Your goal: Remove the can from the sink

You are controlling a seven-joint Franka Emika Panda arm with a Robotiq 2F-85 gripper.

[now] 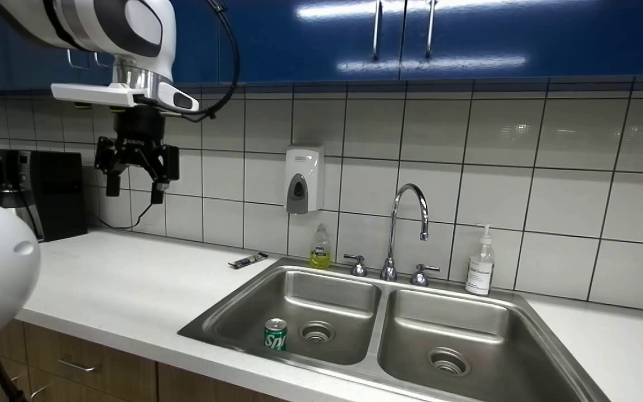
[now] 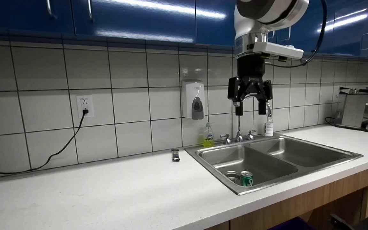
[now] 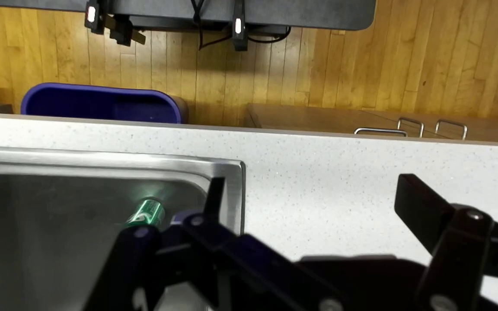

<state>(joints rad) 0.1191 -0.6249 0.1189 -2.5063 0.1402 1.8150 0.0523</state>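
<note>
The green can (image 1: 275, 336) with a silvery top stands upright in a basin of the steel sink (image 1: 378, 335), beside the drain. It stands there in both exterior views; the can (image 2: 246, 179) is near the front wall of the sink (image 2: 211, 166). In the wrist view the can (image 3: 148, 211) shows at left, partly hidden by a finger linkage, inside the sink (image 3: 102, 160). My gripper (image 1: 135, 192) is open and empty, pointing down, high above the counter. It also shows in an exterior view (image 2: 250, 110) and the wrist view (image 3: 311, 192), to the side of the can.
A chrome faucet (image 1: 394, 223) rises behind the sink. A yellow soap bottle (image 1: 320, 250) and a white-labelled pump bottle (image 1: 480, 268) stand along the back. A wrapped bar (image 1: 248, 260) lies on the counter (image 1: 132, 279). Blue cabinets (image 1: 310, 44) hang above; a purple bin (image 3: 102, 99) stands below.
</note>
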